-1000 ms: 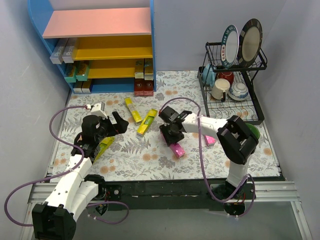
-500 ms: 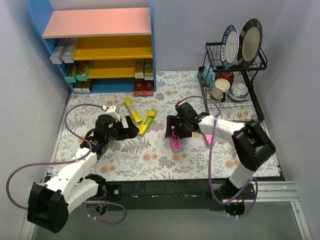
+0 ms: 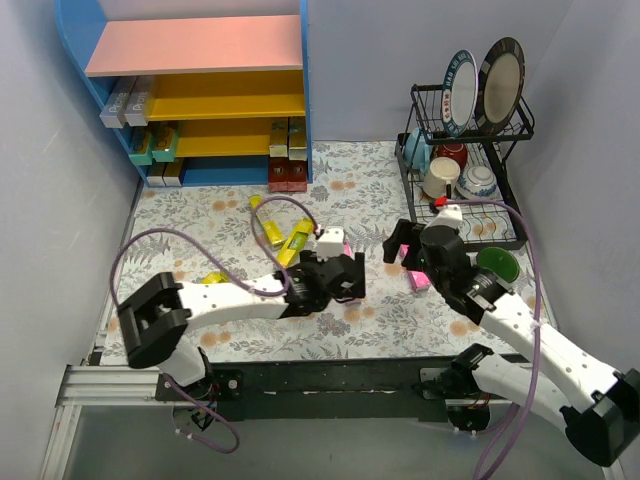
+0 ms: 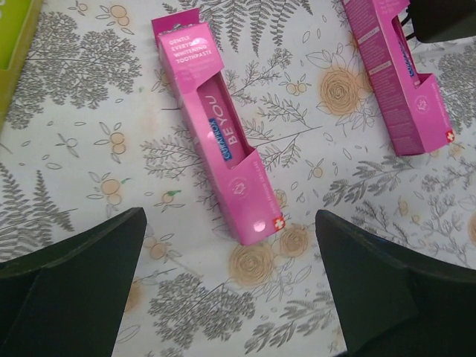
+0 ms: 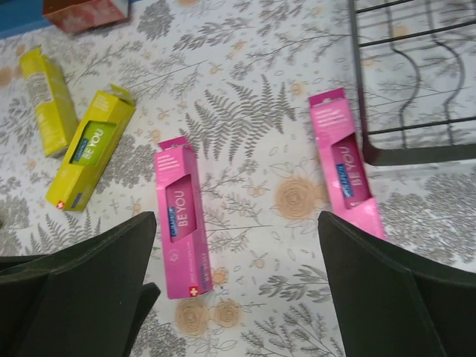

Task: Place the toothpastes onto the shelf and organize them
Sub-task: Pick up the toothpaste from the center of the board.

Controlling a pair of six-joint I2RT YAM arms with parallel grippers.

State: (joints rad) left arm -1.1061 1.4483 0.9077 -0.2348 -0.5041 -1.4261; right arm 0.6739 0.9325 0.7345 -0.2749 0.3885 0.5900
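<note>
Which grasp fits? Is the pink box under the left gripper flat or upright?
Flat: the pink box lies on the tablecloth, printed face up.

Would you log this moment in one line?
left gripper open | right gripper open | two pink toothpastes on table | shelf partly stocked

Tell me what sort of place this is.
Probably a robot test cell staged as a home or shop corner: plain walls box in a floral-clothed table, with a painted shelf holding toothpaste boxes and a dish rack of crockery.
</note>
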